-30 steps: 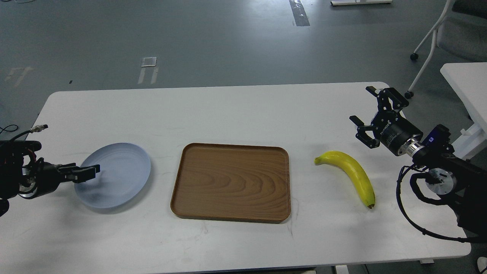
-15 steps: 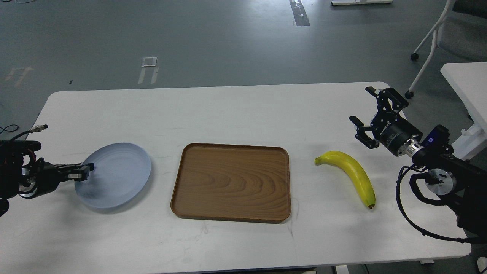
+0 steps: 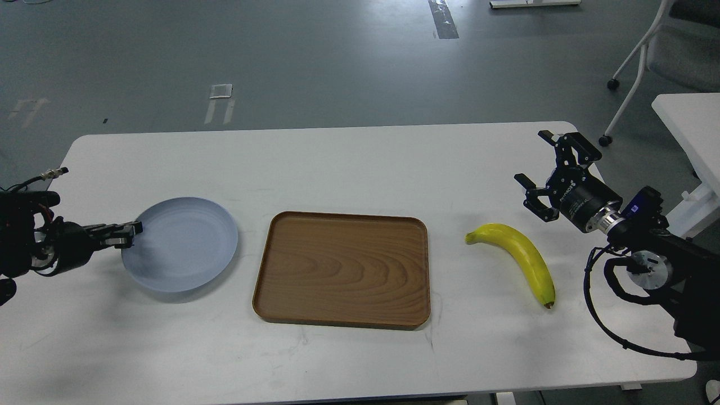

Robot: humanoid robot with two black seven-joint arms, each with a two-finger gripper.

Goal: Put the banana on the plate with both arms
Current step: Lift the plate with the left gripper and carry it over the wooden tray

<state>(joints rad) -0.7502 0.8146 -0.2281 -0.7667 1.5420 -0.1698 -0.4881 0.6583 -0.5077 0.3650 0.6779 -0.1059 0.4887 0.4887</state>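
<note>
The pale blue-grey plate [image 3: 183,244] is at the left of the white table [image 3: 360,163], raised a little with a shadow under it. My left gripper [image 3: 131,230] is shut on the plate's left rim. The yellow banana [image 3: 520,253] lies on the table at the right, dark tip toward the front. My right gripper [image 3: 534,159] is open and empty, hovering above the table behind and to the right of the banana, apart from it.
A rectangular brown wooden tray [image 3: 341,269] lies in the middle of the table, between the plate and the banana. A second white table [image 3: 689,121] and a wheeled chair [image 3: 647,50] stand past the right end.
My left gripper has closed on the plate's left rim, and the plate has moved up and to the right, toward the tray. The right gripper has barely moved. The banana is unmoved.
</note>
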